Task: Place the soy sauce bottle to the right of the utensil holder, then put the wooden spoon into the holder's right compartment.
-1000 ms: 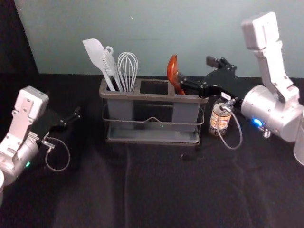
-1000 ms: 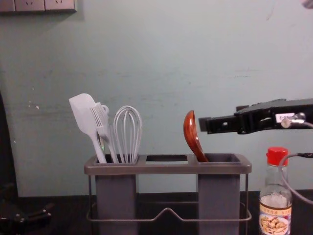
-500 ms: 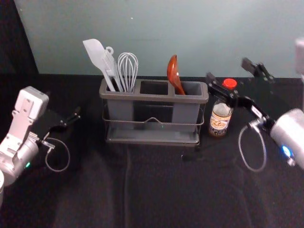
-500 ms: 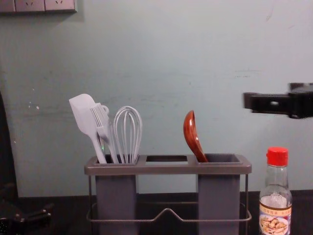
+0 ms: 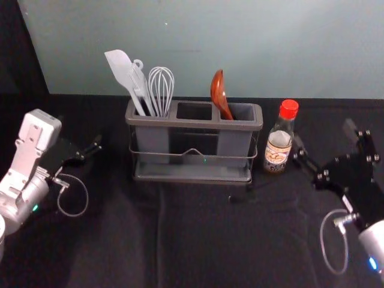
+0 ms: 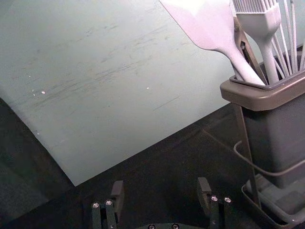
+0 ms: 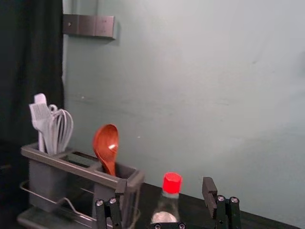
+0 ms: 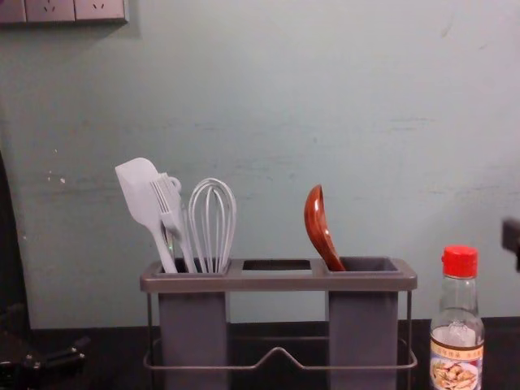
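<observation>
Inside the right compartment (image 5: 237, 141) of the utensil holder (image 5: 192, 123), the wooden spoon (image 5: 218, 93) leans bowl-up. Just to the holder's right, the soy sauce bottle (image 5: 278, 151) stands upright, red cap on. Right of that, my right claw (image 5: 324, 133) hangs wide open, gripping nothing. Off left of the holder, my left claw (image 5: 80, 133) is parked, also spread wide and empty.

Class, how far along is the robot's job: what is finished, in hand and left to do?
Done: the soy sauce bottle stands right of the utensil holder, and the wooden spoon leans in its right compartment.
In hand: nothing; the right gripper is open to the bottle's right, the left gripper open to the holder's left.
Left to do: no placing step seems to remain.
</observation>
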